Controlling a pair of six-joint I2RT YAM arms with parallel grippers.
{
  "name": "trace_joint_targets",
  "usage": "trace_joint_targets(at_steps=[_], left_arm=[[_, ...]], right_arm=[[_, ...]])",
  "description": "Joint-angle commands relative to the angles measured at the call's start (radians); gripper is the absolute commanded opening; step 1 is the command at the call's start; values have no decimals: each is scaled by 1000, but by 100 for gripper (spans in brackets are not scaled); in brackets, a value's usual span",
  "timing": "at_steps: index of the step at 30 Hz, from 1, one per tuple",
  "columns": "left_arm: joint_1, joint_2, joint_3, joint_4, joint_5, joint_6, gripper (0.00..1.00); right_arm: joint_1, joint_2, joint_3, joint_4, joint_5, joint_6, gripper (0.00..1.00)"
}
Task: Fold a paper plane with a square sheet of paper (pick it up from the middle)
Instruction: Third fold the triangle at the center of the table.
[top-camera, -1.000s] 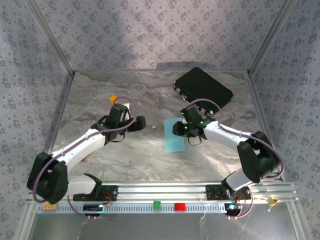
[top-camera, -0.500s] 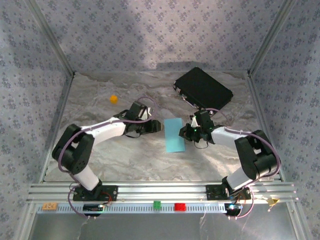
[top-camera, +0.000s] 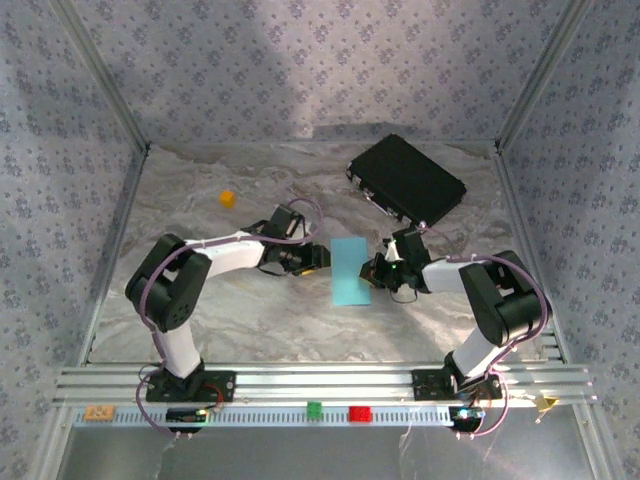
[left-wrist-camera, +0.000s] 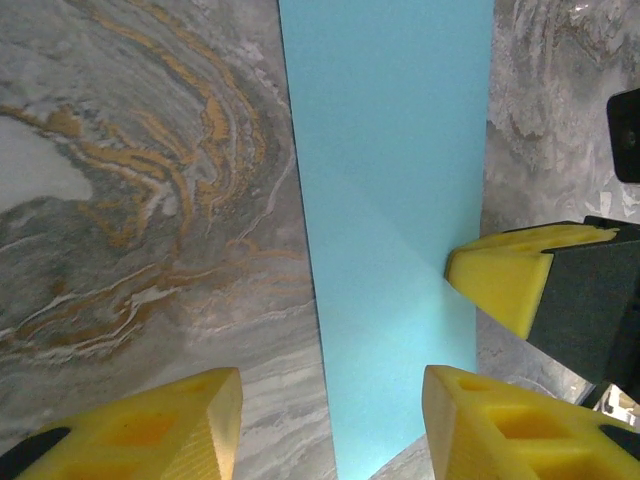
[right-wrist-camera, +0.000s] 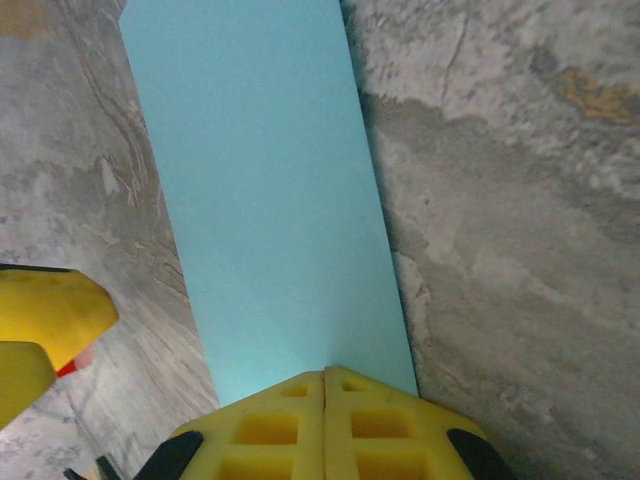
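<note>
The light-blue sheet of paper (top-camera: 348, 270) lies flat on the marble table as a narrow rectangle, long side running front to back. My left gripper (top-camera: 318, 258) is at its left edge, open; in the left wrist view the paper (left-wrist-camera: 390, 200) runs up between the yellow fingers (left-wrist-camera: 170, 430), and the gripper (left-wrist-camera: 330, 430) straddles its near edge. My right gripper (top-camera: 373, 270) is at the paper's right edge, shut, its joined tips (right-wrist-camera: 325, 382) resting on the edge of the paper (right-wrist-camera: 260, 200). I cannot tell whether any paper is pinched.
A black rectangular case (top-camera: 406, 179) lies at the back right, close behind the right arm. A tiny orange cube (top-camera: 228, 198) sits at the back left. Patterned walls close three sides. Green (top-camera: 314, 409) and red (top-camera: 359, 413) blocks sit on the front rail.
My left arm swung right from near the orange cube to the paper's left edge, its jaws narrowing. My right gripper shut and came down at the paper's right edge.
</note>
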Motion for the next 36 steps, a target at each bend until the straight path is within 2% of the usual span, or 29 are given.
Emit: trace_joint_targets(at_steps=[1,13,32,36], left_arm=[[-10,36,39,33,66,-21,47],[-31,132,89,36,98,-45,37],[-43,187,131,0,119,-56,33],[-48,202,162,-66,97,-55,31]], right_arm=[[-4,15,-58,2,17,64,7],[-6,-5,-65,-27,40,75,6],[-6,-1,-59,-37,46,69,6],[-6,-2,-61,-38,48,70,6]])
